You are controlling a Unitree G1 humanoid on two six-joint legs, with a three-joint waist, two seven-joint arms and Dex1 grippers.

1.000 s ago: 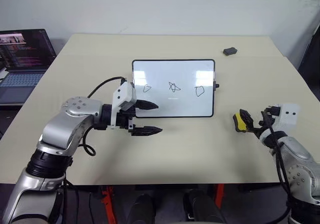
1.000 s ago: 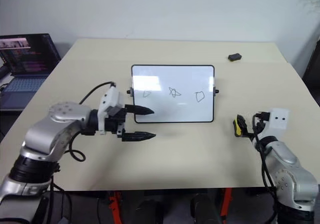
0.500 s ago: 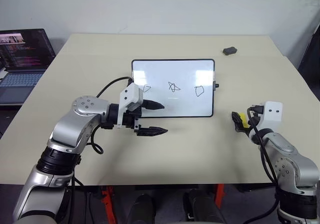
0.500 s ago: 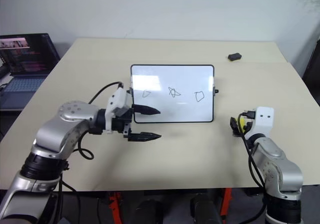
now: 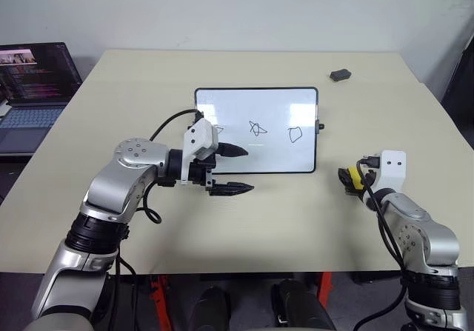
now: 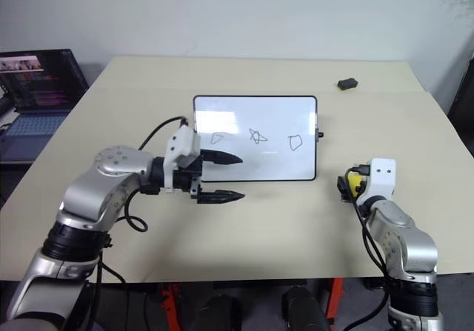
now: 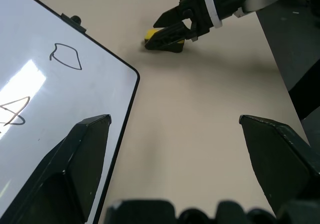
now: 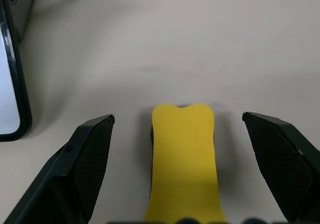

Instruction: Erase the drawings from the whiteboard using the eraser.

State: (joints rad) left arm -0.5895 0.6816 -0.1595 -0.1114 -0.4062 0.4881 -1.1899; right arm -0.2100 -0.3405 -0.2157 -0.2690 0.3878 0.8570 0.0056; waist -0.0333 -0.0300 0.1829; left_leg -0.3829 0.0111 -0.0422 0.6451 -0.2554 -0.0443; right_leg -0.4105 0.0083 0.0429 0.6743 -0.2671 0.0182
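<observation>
I am steering a two-armed robot over a beige table. The landmark is the whiteboard, standing upright near the table's middle, white and glossy with a thin black frame. The drawings sit in a row across it: a loop, a star-like scribble, another loop, all unerased.

The eraser lies on the table to the right of the whiteboard, near its lower right corner but apart from the frame. It is a small yellow oblong block, pinched slightly at its middle. The right gripper has its jaws spread wide, one finger on each side of the eraser, neither one touching it. Nothing is grasped yet.

I judge the eraser to be light and spongy, so it should give a little under pressure and not slip much. The long yellow sides at its narrow waist look like the best place to pinch, leaving its underside free to meet the board.

The left gripper is spread open and empty at the whiteboard's lower left edge, one finger in front of the white surface, the other over the table just off the frame. I judge the board to be stiff, slick and liable to slide when rubbed, so bracing it there would help.
</observation>
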